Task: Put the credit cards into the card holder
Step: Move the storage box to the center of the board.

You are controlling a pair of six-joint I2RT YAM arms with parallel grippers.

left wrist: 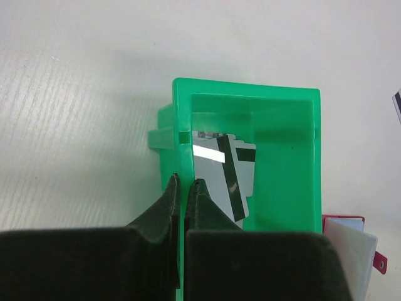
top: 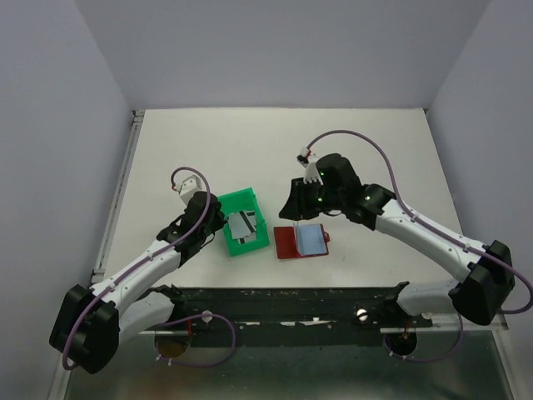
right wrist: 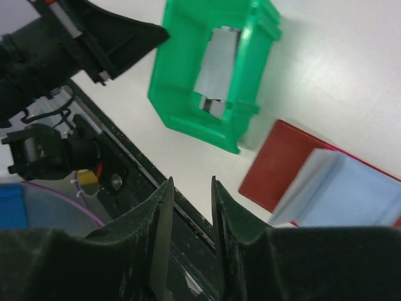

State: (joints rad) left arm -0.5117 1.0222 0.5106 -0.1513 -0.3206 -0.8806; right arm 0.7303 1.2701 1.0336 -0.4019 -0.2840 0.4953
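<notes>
Several grey credit cards with a dark stripe lie in a green tray; they also show from above and in the right wrist view. My left gripper is shut on the tray's near left wall, one finger outside and one inside; from above it sits at the tray's left side. The card holder lies open on the table, dark red with a light blue inside. My right gripper hovers open over its far edge, nothing between the fingers.
The green tray sits just left of the card holder, nearly touching it. The black rail that carries the arm bases runs along the table's near edge. Grey walls close in the white table on three sides.
</notes>
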